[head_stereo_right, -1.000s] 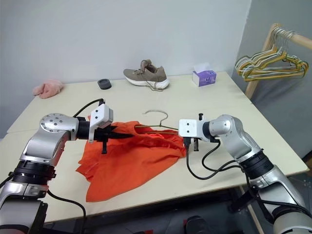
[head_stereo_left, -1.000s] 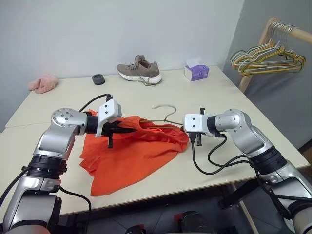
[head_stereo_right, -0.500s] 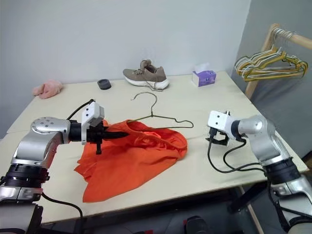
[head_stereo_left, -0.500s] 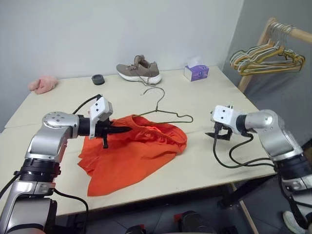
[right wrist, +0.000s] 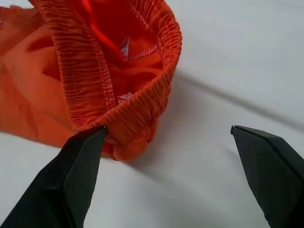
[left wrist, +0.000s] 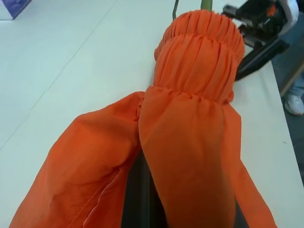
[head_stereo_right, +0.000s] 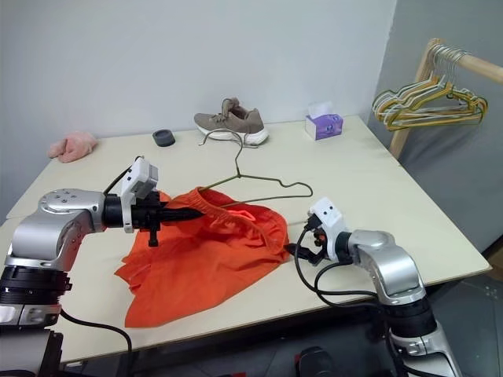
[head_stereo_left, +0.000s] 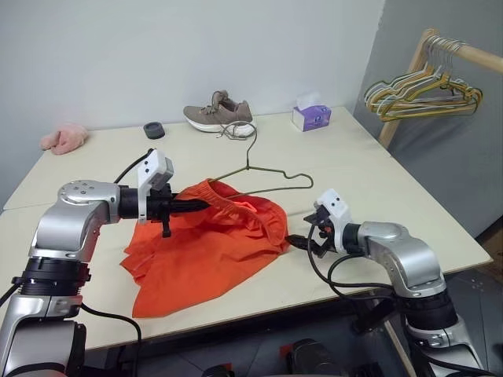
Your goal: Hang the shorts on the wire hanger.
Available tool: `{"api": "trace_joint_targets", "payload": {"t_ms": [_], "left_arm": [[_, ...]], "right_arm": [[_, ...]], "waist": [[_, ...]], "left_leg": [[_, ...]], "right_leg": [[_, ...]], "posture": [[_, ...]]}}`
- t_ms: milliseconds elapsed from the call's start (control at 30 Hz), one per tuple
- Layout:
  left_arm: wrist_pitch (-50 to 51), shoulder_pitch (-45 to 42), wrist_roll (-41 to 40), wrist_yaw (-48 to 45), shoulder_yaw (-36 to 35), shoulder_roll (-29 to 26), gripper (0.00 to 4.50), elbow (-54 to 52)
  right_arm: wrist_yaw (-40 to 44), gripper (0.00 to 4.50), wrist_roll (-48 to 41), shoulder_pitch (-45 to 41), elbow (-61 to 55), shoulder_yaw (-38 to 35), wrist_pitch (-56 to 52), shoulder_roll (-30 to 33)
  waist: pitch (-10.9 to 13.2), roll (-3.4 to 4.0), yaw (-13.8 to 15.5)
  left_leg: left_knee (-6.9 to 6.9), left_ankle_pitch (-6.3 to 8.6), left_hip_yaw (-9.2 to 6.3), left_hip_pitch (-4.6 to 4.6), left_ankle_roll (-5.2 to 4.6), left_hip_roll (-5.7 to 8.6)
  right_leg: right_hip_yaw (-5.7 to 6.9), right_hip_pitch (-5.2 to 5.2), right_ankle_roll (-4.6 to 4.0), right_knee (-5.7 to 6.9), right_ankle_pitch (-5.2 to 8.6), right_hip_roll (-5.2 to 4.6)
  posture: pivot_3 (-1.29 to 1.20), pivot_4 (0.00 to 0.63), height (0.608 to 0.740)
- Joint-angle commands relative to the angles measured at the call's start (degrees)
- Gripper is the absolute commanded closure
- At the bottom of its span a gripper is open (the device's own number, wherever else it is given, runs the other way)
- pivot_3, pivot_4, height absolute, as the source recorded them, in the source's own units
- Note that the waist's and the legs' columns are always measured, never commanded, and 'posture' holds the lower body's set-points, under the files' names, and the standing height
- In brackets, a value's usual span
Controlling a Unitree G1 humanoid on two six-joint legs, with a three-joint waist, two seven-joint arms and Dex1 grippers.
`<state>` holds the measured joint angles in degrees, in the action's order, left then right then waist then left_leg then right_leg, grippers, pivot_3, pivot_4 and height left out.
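Centre frame: left gripper (head_stereo_right: 182, 213) pinches the shorts (head_stereo_right: 212, 251); right gripper (right wrist: 175, 175), fingers wide, faces the waistband end, wire hanger (head_stereo_right: 259, 184) behind.

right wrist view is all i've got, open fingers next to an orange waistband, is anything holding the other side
observer: yes, the left gripper is shut on the shorts at the opposite side of the waistband, holding that edge up off the table.
operator: where's the hanger, can't see it
observer: the wire hanger seems to have one end tucked into the waistband opening; its other end and its hook stick out toward the shoe.
operator: is the rest of the shorts off the table too
observer: no, the legs lie spread on the table on the robot's side of the left gripper.
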<state>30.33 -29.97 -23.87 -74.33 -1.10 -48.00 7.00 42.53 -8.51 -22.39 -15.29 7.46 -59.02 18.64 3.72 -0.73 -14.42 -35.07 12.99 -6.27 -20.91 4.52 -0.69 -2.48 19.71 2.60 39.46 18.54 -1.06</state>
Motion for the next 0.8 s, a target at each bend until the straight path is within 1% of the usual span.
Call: {"api": "trace_joint_targets", "payload": {"t_ms": [33, 100, 233, 300, 400, 467, 633, 700, 800], "left_arm": [[-0.15, -0.85, -1.0, 0.51, -2.08, -1.05, 4.5, -2.01], [-0.3, -0.53, -0.93, 0.79, -2.32, -1.15, 4.5, -2.24], [-0.47, -0.04, -0.95, 1.14, -2.74, -1.33, 4.5, -2.41], [-0.47, 0.12, -1.01, 1.3, -2.87, -1.27, 4.5, -2.43], [-0.6, 0.29, -1.08, 1.42, -2.88, -1.22, 4.5, -2.33], [-0.7, 0.16, -1.04, 1.5, -2.79, -1.11, 4.5, -2.15], [-0.51, -0.39, -1.24, 1.55, -2.59, -0.79, 4.5, -1.83], [-0.49, -0.47, -1.26, 1.54, -2.53, -0.76, 4.5, -1.79], [-0.48, -0.53, -1.25, 1.59, -2.45, -0.68, 4.5, -1.83]], "right_arm": [[-1.66, 0.02, -3.17, -0.9, -0.23, -0.76, -1.37, -1.65], [-1.68, 0.02, -4.77, -0.79, -1.32, -1.39, -2.8, -1.1], [-0.78, 0.02, -6.94, 0.65, -4.19, -2.04, -4.54, 3.94], [-0.86, 0.02, -8.78, 1.39, -5.39, -2.31, -5.39, 5.0], [-2.61, 0.02, -10.44, 2.18, -6.68, -2.53, -5.8, 3.93], [-5.54, 0.02, -9.8, 2.6, -6.72, -2.36, -4.59, 2.04], [-12.13, 0.02, -8.91, 2.1, -4.33, -0.89, -3.12, -4.93], [-13.35, 0.02, -9.12, 2.09, -3.56, -0.2, -3.29, -6.77], [-14.5, 0.02, -8.6, 2.36, -2.01, 1.51, -2.28, -7.86]], "waist": [[0.0, 0.0, 0.02], [0.0, 0.01, 0.08], [0.0, 0.0, 0.2], [0.0, 0.0, 0.25], [0.0, 0.0, 0.05], [0.0, 0.0, -0.13], [0.0, 0.0, -0.08], [0.0, 0.0, -0.07], [-0.01, -0.02, -0.04]], "left_leg": [[0.01, 0.0, 0.01, 0.0, 0.0, 0.0], [0.02, 0.0, 0.01, -0.02, 0.0, 0.0], [0.02, 0.0, 0.06, -0.06, 0.0, 0.01], [0.03, 0.01, 0.05, -0.07, 0.0, 0.01], [0.07, 0.0, 0.03, -0.07, 0.0, -0.01], [0.07, 0.0, 0.05, -0.05, 0.0, -0.04], [0.07, 0.0, 0.05, -0.05, 0.0, -0.04], [0.07, 0.0, 0.06, -0.07, 0.0, -0.04], [0.07, 0.0, 0.09, -0.12, 0.0, -0.03]], "right_leg": [[-0.01, 0.01, 0.0, 0.0, 0.0, 0.0], [-0.02, 0.04, 0.0, 0.0, 0.0, 0.0], [-0.05, 0.04, 0.0, -0.08, 0.01, -0.02], [-0.02, 0.03, 0.0, -0.14, 0.01, -0.02], [-0.01, 0.04, 0.0, -0.13, 0.01, 0.0], [-0.03, 0.06, 0.0, -0.11, 0.01, 0.03], [-0.04, 0.09, 0.0, -0.06, 0.01, 0.04], [-0.06, 0.13, 0.0, -0.05, 0.01, 0.04], [-0.09, 0.19, 0.0, -0.06, 0.01, 0.03]], "posture": [[-0.22, 0.0, 0.74], [-0.22, 0.0, 0.74], [-0.22, 0.0, 0.74], [-0.23, 0.0, 0.74], [-0.23, 0.0, 0.74], [-0.24, 0.0, 0.74], [-0.24, 0.0, 0.74], [-0.24, 0.0, 0.74], [-0.24, 0.0, 0.74]]}}
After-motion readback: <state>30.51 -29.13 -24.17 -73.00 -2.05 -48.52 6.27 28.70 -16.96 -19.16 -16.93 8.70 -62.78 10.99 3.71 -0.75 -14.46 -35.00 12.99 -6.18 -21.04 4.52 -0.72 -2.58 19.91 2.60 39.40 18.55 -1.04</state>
